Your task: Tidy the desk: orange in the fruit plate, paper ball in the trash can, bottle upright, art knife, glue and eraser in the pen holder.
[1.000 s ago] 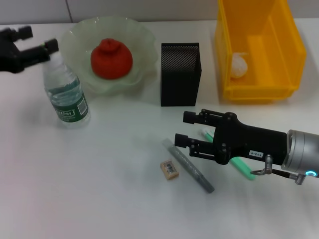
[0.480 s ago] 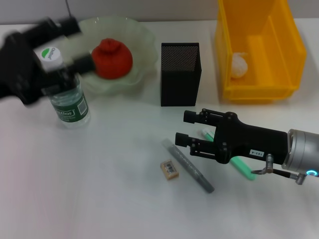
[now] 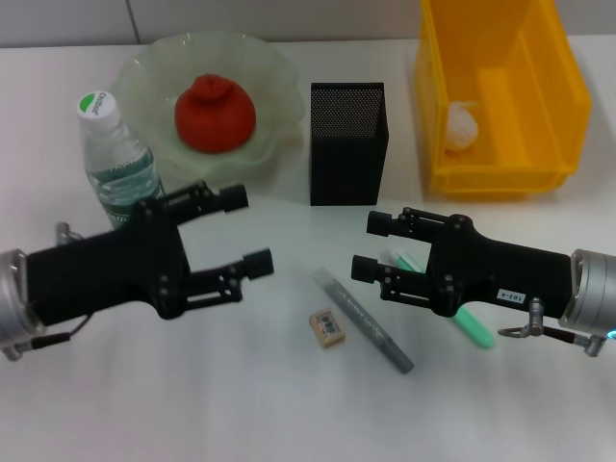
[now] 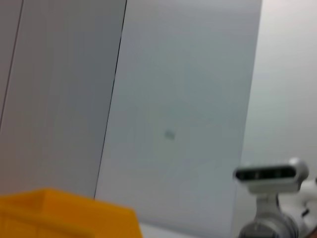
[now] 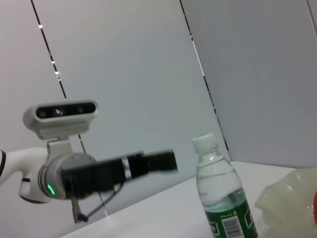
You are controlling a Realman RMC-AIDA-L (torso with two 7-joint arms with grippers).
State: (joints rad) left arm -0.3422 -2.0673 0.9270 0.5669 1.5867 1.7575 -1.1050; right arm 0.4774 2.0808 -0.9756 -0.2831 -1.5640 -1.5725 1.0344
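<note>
Scanning from the left: left gripper hovers high over the counter in front of the bottle, jaws spread wide, holding nothing. Bottle stands upright beside the fruit plate, its lower body hidden behind the arm; orange sits in the plate. Pen holder is mid-counter, inside not visible from here. Eraser lies flat in front of it, touching nothing, just beside a grey stick, which could be the glue or the knife, can't tell. Eraser looks light, stiff, small and low, so I'd pinch it across the short sides; it may skid on the smooth top. Right gripper hovers just right of the stick, jaws apart and empty, covering the middle of a green stick; only the two ends of that one show. Paper ball is already in the trash can at far right. Left wrist view shows a yellow corner, wall and part of the other arm, nothing useful.
</note>
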